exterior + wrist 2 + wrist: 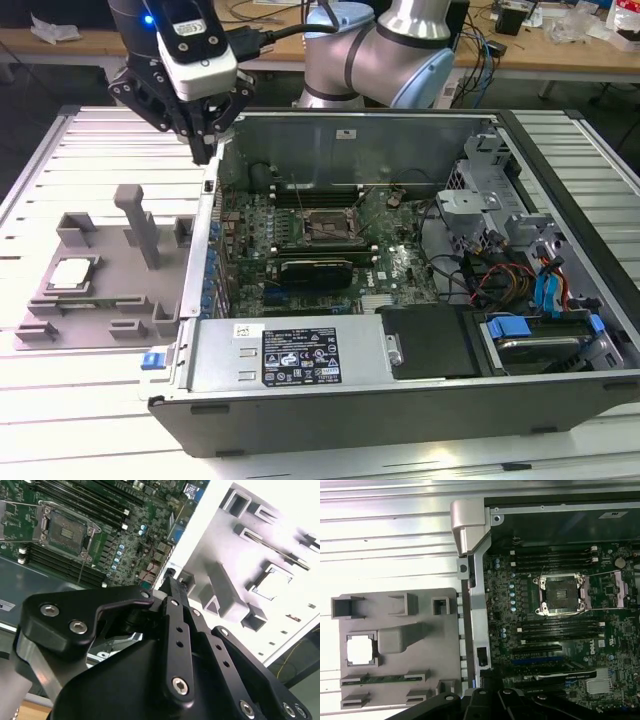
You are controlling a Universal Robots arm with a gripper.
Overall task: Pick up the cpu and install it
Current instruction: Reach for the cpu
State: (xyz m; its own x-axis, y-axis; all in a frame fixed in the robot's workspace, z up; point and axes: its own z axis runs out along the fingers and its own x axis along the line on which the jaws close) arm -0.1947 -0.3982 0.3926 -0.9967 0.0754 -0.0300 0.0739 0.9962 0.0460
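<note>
Exterior view: gripper hangs over the case wall, fingers drawn together and empty, while the cpu lies flat in the grey fixture, well apart toward the exterior view's left, away from the socket.

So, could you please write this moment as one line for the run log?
gripper: over case wall, not holding cpu | cpu: in grey fixture, untouched | socket: open, empty

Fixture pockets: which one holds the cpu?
The square one on the exterior view's left of the tall post: the silvery cpu lies flat in it.
</note>
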